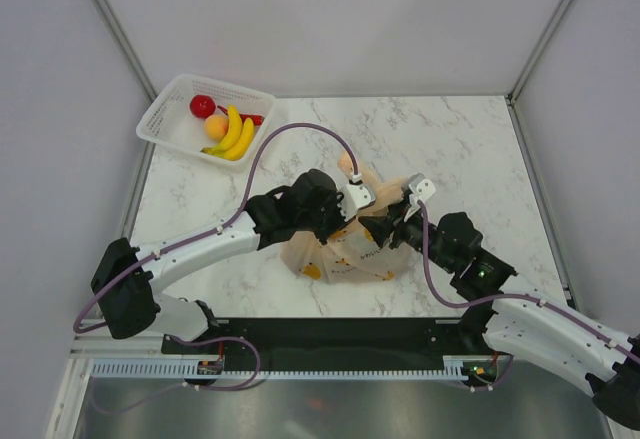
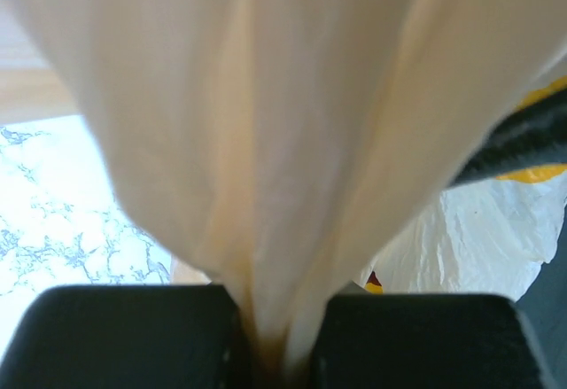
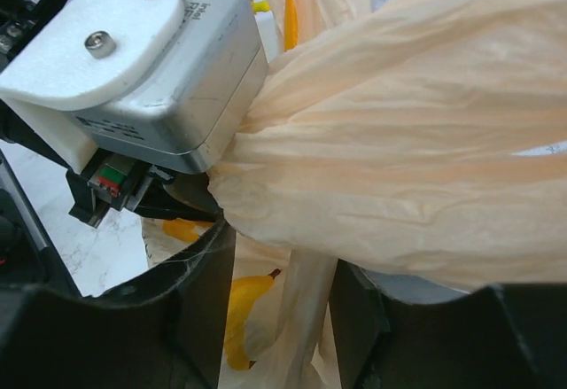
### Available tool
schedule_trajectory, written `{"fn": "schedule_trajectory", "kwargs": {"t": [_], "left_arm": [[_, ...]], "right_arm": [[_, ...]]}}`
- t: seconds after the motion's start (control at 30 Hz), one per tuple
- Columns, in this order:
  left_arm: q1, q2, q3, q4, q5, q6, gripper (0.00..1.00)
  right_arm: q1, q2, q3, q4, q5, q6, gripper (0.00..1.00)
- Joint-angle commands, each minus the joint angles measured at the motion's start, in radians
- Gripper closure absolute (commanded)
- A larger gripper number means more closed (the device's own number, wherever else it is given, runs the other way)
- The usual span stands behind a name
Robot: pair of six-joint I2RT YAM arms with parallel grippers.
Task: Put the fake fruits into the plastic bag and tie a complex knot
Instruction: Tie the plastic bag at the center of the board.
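Observation:
The peach plastic bag [image 1: 345,257] with yellow fruit prints lies at the table's middle, its top bunched between both grippers. My left gripper [image 1: 352,197] is shut on a handle strip [image 2: 266,141], which fans out from its fingertips [image 2: 270,336]. My right gripper [image 1: 388,227] is at the bag's right side, its jaws [image 3: 283,291] apart, with a thin handle strip [image 3: 306,318] running between them. A thick bunched twist of handle [image 3: 399,167] crosses above it. A red apple [image 1: 202,106], peach [image 1: 216,126], bananas [image 1: 235,134] and red chili [image 1: 256,119] lie in the basket. The bag's contents are hidden.
The white lattice basket [image 1: 165,119] stands at the table's far left corner. The left arm's wrist camera housing [image 3: 142,70] sits close against the right gripper. Grey walls enclose the marble table [image 1: 450,149] on three sides.

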Motion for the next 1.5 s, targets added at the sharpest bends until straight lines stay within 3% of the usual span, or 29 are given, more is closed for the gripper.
{"fn": "schedule_trajectory", "kwargs": {"t": [0.0,0.13,0.4,0.57,0.8,0.87,1.0,1.03,1.07,1.2,1.33,1.47], "left_arm": [[0.003,-0.012,0.042,-0.003,0.008,0.034,0.98],[0.003,-0.010,0.043,-0.003,0.016,0.034,0.98],[0.003,-0.007,0.040,-0.002,0.020,0.028,0.98],[0.003,-0.007,0.040,0.003,0.023,0.022,0.98],[0.003,-0.009,0.037,0.005,0.034,0.020,0.98],[0.003,-0.007,0.035,0.005,0.037,0.017,0.98],[0.005,-0.009,0.034,0.008,0.040,0.016,0.98],[0.003,-0.009,0.032,0.008,0.040,0.016,0.98],[0.003,-0.010,0.031,0.009,0.039,0.014,0.98],[0.003,-0.020,0.029,0.012,0.008,0.011,0.98],[0.005,-0.043,0.025,0.028,-0.023,0.000,0.89],[0.005,-0.079,-0.009,0.067,-0.065,-0.015,0.88]], "right_arm": [[-0.003,-0.009,-0.003,0.045,-0.064,-0.005,0.47],[-0.003,-0.024,-0.019,0.082,-0.098,-0.003,0.37],[-0.002,-0.036,-0.046,0.185,-0.088,-0.005,0.38],[-0.003,-0.018,-0.052,0.228,-0.068,-0.003,0.52],[-0.003,0.013,-0.046,0.265,-0.055,-0.003,0.53],[-0.003,0.021,-0.042,0.268,-0.044,-0.003,0.58],[-0.003,0.040,-0.034,0.279,-0.045,-0.003,0.73],[-0.003,0.039,-0.036,0.282,-0.050,-0.002,0.82],[-0.003,0.044,-0.036,0.282,-0.056,0.000,1.00],[-0.003,0.054,-0.032,0.270,-0.081,-0.002,1.00],[-0.002,0.067,-0.034,0.243,-0.110,0.004,1.00],[-0.003,0.062,-0.042,0.217,-0.134,0.003,1.00]]}}
